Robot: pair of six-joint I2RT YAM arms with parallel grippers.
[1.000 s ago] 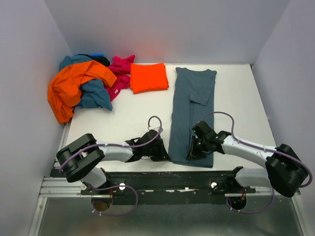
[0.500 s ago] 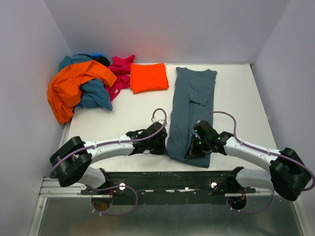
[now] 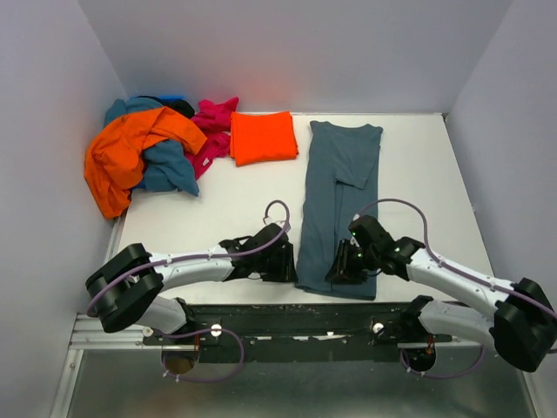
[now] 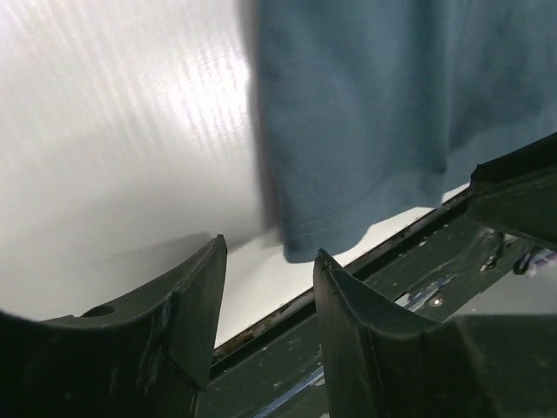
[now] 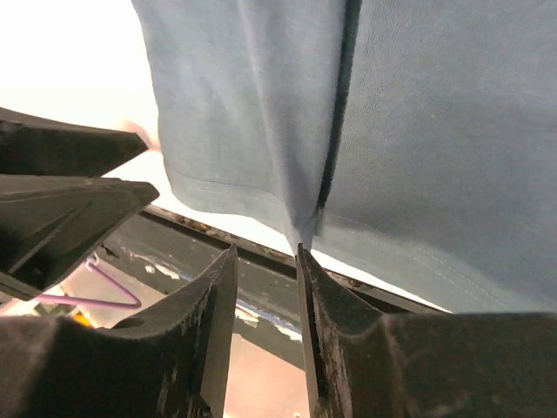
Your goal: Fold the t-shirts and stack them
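Note:
The slate blue-grey t-shirt (image 3: 338,209) lies flat as a long narrow strip, its hem at the table's near edge. My left gripper (image 3: 287,261) sits just left of that hem. In the left wrist view it (image 4: 268,261) is open and empty, with the shirt's corner (image 4: 348,174) just beyond its tips. My right gripper (image 3: 341,266) rests over the hem. In the right wrist view it (image 5: 265,257) is open, and a pinched fold of the shirt (image 5: 435,131) touches one fingertip (image 5: 302,254). A folded orange-red t-shirt (image 3: 263,137) lies at the back.
A loose heap at the back left holds an orange t-shirt (image 3: 126,157), a teal one (image 3: 170,165), a magenta one (image 3: 211,126) and a bit of blue (image 3: 172,97). The dark rail (image 3: 287,318) runs along the near table edge. Grey walls close in both sides.
Both grippers were shut on the grey shirt's near hem and have opened, letting it go. The hem now lies on the table.

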